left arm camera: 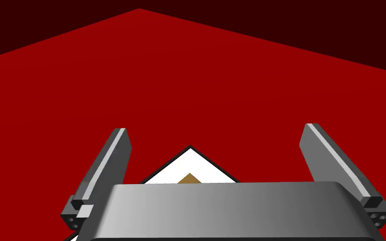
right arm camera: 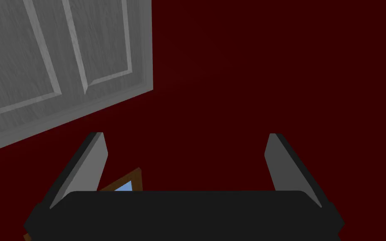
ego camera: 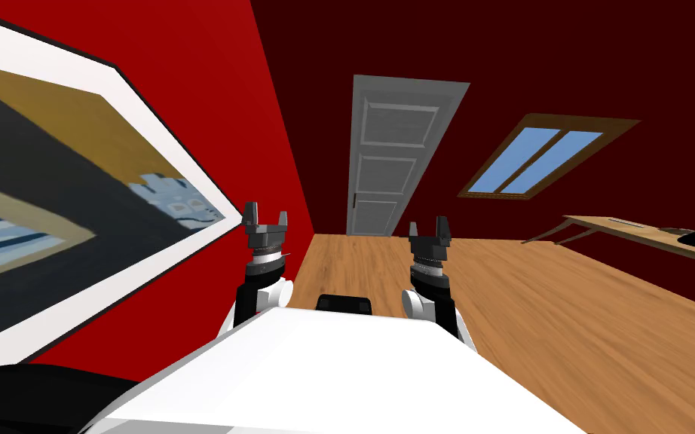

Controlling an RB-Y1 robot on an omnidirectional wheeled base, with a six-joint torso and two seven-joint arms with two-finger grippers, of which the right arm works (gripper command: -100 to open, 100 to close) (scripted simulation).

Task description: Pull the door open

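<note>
A light grey panelled door (ego camera: 393,154) stands shut in the dark red far wall, across the wooden floor, with a small dark handle (ego camera: 354,200) on its left edge. My left gripper (ego camera: 264,219) is raised close to the red left wall, fingers open and empty. My right gripper (ego camera: 430,227) is raised beside it, also open and empty, well short of the door. In the right wrist view the door's panels (right arm camera: 41,62) lie beyond the open right gripper (right arm camera: 188,142). In the left wrist view the left gripper (left arm camera: 215,134) stands open before the red wall.
A large framed picture (ego camera: 59,203) hangs on the red wall close on my left. A window (ego camera: 538,158) is set in the far wall right of the door. A wooden table (ego camera: 655,237) with a dark object stands at the right. Wooden floor (ego camera: 527,301) stretches to the door.
</note>
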